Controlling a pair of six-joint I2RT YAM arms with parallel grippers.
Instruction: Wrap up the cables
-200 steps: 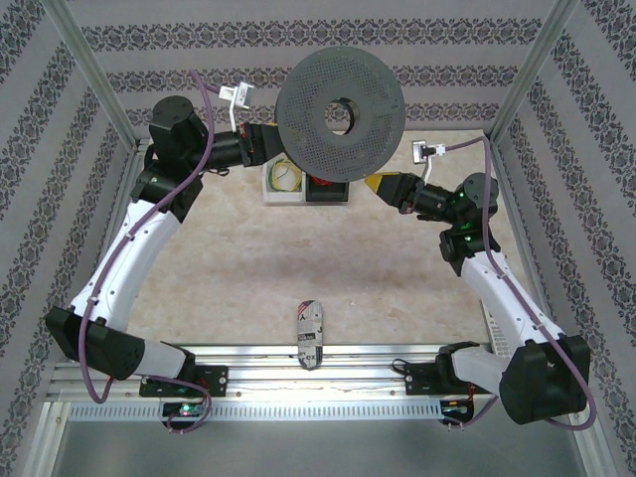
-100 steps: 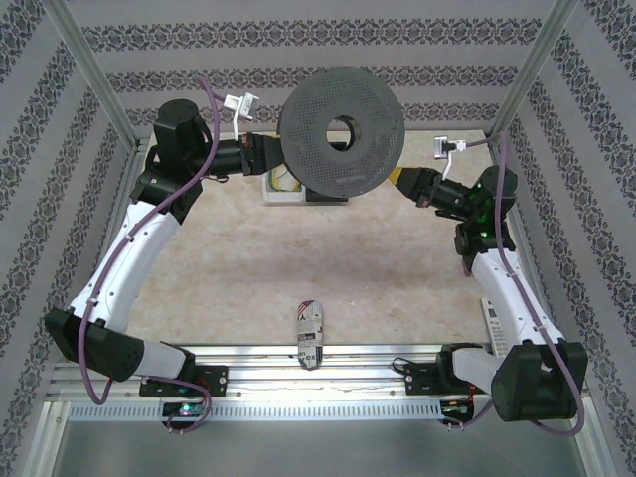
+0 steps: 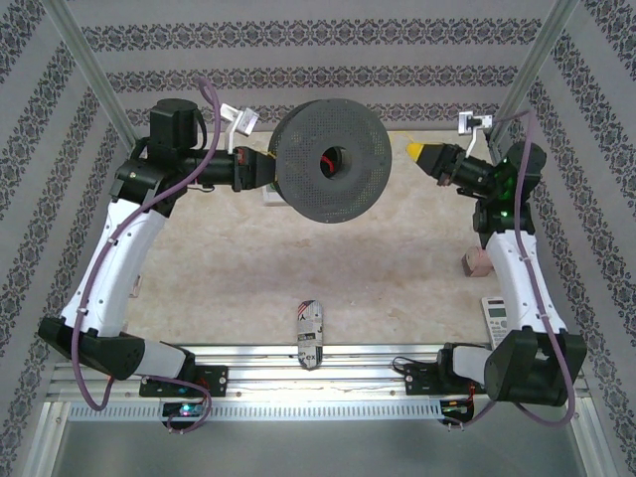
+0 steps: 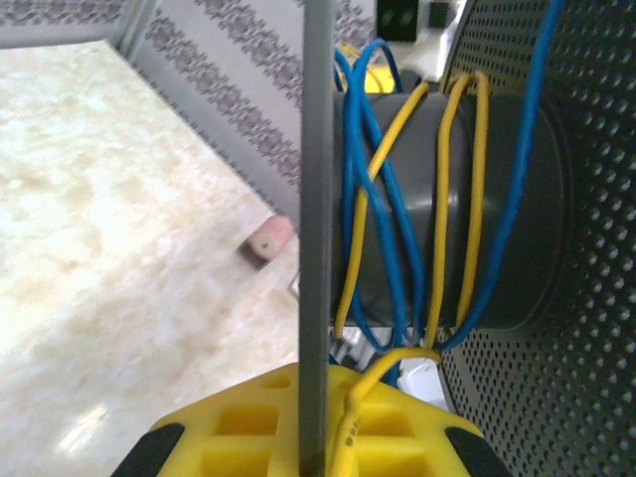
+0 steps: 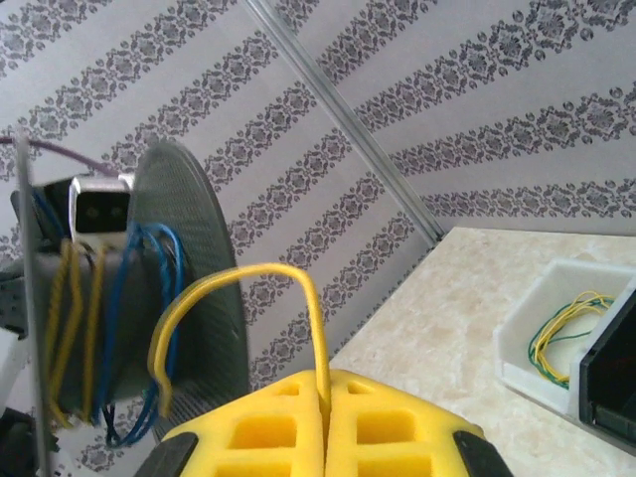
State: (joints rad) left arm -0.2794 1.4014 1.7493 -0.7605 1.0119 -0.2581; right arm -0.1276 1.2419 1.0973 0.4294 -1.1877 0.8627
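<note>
The spool (image 3: 330, 161) is two dark, perforated discs on a smooth grey drum. It is held up over the marbled tabletop (image 3: 298, 258) by the left gripper (image 4: 316, 422), whose blocky yellow pads are clamped on the thin edge of one disc. Thin yellow cable (image 5: 260, 268) and blue wire (image 4: 383, 184) loop loosely round the drum. The right gripper (image 5: 326, 412) is closed on the yellow cable, which arches up from between its pads and across to the spool.

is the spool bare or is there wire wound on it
Partly wound: a few loose turns of yellow wire and blue wire lie around the spool.
</note>
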